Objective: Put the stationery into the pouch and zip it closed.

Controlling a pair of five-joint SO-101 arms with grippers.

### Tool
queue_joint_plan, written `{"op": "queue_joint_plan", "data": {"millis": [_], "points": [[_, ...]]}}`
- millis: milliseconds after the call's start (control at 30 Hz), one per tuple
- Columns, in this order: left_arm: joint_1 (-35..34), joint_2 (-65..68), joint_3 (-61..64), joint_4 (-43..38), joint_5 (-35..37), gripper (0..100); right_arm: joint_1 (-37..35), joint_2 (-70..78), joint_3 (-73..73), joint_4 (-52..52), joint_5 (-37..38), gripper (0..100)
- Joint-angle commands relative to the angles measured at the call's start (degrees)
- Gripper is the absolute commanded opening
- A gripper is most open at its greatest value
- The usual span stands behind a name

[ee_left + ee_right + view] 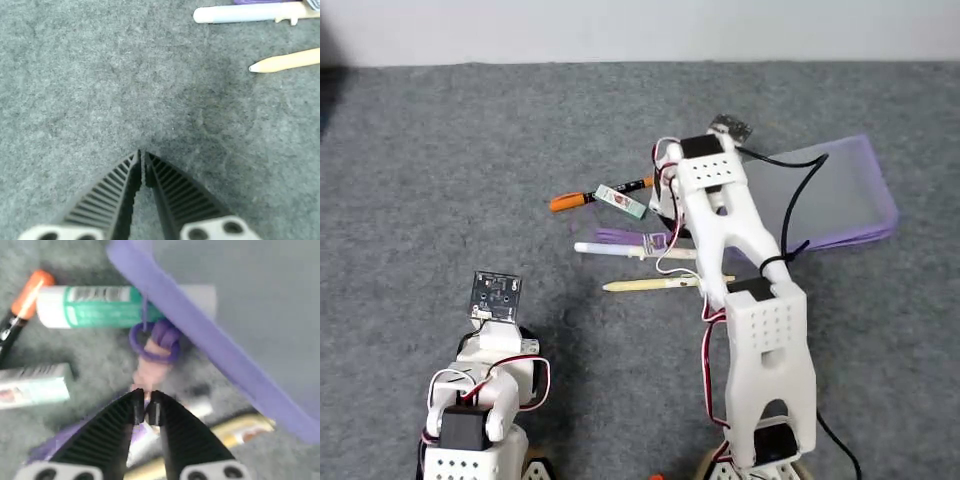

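Pouch of translucent purple plastic [840, 190] lies at the far right of the grey carpeted table [440, 150]. Its purple ring pull [167, 336] and pinkish tab [150, 367] sit at the tips of the right gripper [145, 401], whose jaws are closed at the tab's end; whether they pinch it is unclear. Loose on the carpet left of the pouch lie a green-and-white tube [620, 200], an orange-capped black marker [570, 201], a white pen [615, 248] and a cream pen [650, 285]. The left gripper [143, 157], jaws together, sits near left over bare carpet. A tug on the zip could drag the unheld pouch or close it empty, and the arm could scatter the pens beneath.
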Motion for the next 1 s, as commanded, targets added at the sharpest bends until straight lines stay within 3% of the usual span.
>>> {"op": "queue_joint_plan", "data": {"millis": [0,200,400,667,967], "points": [[-0.35,-0.79,-0.57,-0.09,0.53,1,0.48,-8.31,-4.66,5.32,3.60,0.8],[-0.35,-0.79,-0.57,-0.09,0.53,1,0.66,-14.90,-6.51,12.79,8.09,0.8],[-0.35,-0.79,-0.57,-0.09,0.53,1,0.48,-10.77,-6.42,8.75,8.97,1.5],[-0.35,-0.79,-0.57,-0.09,0.53,1,-1.80,-1.45,-6.95,3.30,4.75,30.8],[-0.35,-0.79,-0.57,-0.09,0.53,1,-1.63,3.03,-7.56,-4.62,4.84,31.3]]}}
